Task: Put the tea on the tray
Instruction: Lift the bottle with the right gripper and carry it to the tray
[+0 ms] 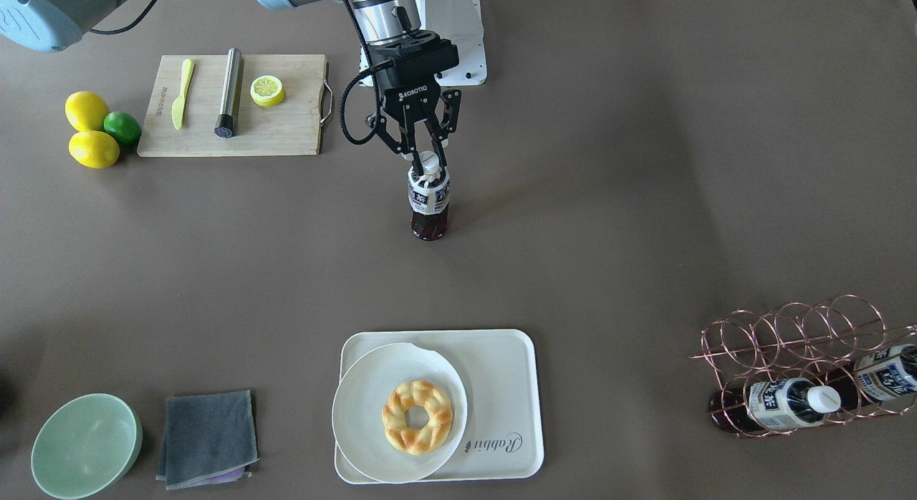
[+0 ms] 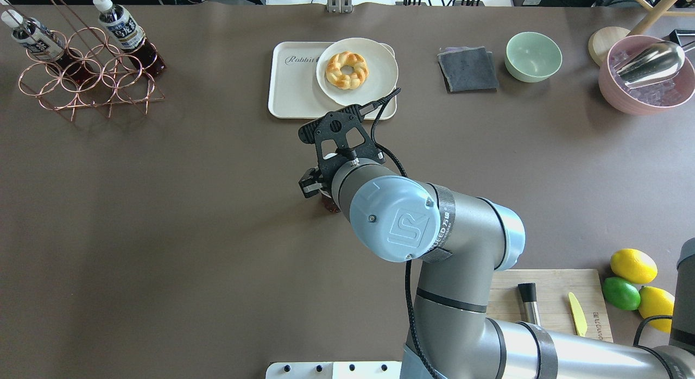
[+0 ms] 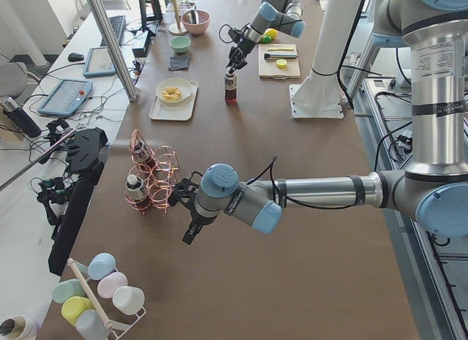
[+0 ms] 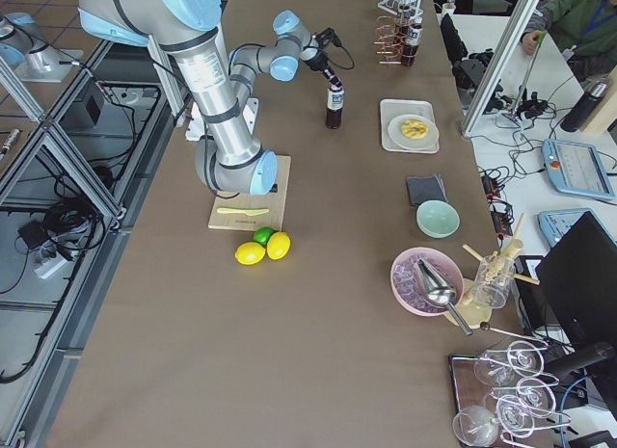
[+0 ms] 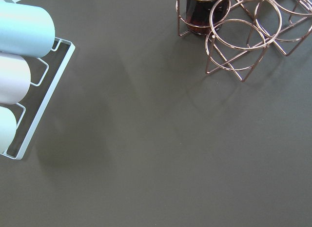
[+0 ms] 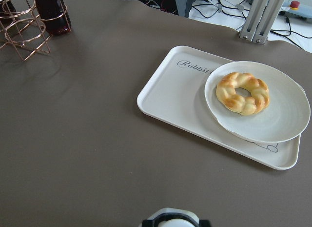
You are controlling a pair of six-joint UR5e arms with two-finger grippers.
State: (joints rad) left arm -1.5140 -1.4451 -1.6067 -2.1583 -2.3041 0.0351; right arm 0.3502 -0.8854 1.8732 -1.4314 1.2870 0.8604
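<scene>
Jaws of the right gripper [image 1: 428,155] pinch the white cap of the upright tea [image 1: 430,203] mid-table, arm reaching steeply down, tray [image 1: 501,364] well apart; the left gripper [image 3: 190,227] is wide open and empty.

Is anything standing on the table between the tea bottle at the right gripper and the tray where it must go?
Nothing visible stands between the tea bottle and the tray. On the tray, the plate with the pastry covers one part; only the Rabbit side is free.
</scene>
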